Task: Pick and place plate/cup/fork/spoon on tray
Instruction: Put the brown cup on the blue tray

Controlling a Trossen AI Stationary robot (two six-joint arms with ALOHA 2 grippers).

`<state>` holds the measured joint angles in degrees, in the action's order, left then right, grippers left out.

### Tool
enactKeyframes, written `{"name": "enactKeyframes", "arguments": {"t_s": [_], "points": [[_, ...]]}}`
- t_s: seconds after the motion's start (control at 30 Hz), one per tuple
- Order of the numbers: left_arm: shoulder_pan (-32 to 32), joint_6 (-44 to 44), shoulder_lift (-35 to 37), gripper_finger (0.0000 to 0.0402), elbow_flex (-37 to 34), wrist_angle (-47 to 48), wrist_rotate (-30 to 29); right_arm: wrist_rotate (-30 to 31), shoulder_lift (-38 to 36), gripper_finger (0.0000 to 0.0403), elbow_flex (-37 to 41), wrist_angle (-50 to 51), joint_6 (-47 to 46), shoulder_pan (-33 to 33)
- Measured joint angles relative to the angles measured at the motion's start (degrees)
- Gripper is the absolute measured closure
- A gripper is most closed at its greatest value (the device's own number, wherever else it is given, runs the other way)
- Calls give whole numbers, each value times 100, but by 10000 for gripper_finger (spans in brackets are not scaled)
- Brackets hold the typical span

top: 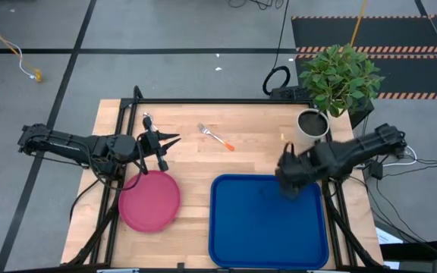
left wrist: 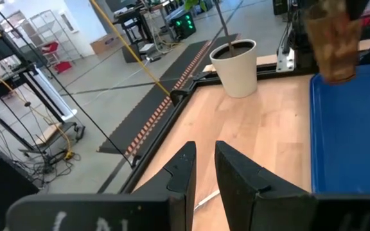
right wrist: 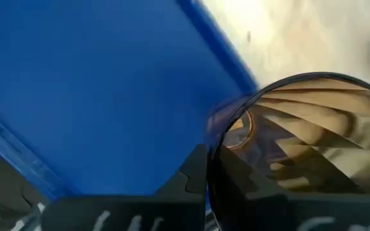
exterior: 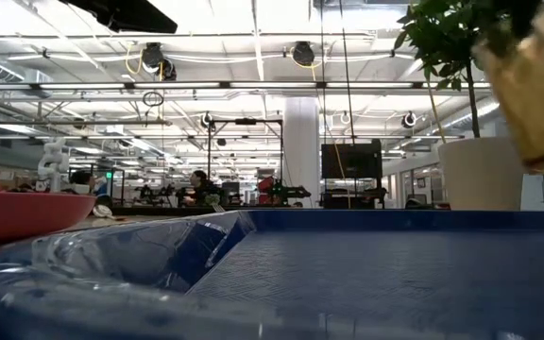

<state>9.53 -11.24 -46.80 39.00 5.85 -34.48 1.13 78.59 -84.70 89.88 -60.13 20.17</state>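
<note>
The blue tray lies at the table's near right; it also shows in the low view. My right gripper is shut on the amber ribbed cup above the tray's far right corner. The cup also shows in the low view and the left wrist view. The pink-red plate lies flat on the table left of the tray. The orange-handled fork lies on the wood at the far middle. My left gripper, open and empty, is beyond the plate, pointing at the fork. I cannot make out the spoon. My right gripper holds the cup by its rim, coming from above. One finger is outside the wall; the other seems to be inside, seen dark through the wall. The cup hangs mouth up below the fingers, clear of the tray.
A white pot with a green plant stands at the far right corner, just beyond my right arm; it also shows in the left wrist view. Bare wood lies between the plate, the fork and the tray.
</note>
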Motion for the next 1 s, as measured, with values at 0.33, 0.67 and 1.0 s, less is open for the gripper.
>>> {"name": "enactKeyframes", "arguments": {"t_s": [0.33,0.67,1.0], "points": [[-5,-455,2,339,0,-502,0,158,-9,403,700,-6,-1648,1115],[-1,-321,0,339,0,-427,13,199,-36,403,1343,-782,-1863,1257],[138,-16,-1,339,0,-13,14,264,-493,395,1994,-1263,-2237,1259]]}}
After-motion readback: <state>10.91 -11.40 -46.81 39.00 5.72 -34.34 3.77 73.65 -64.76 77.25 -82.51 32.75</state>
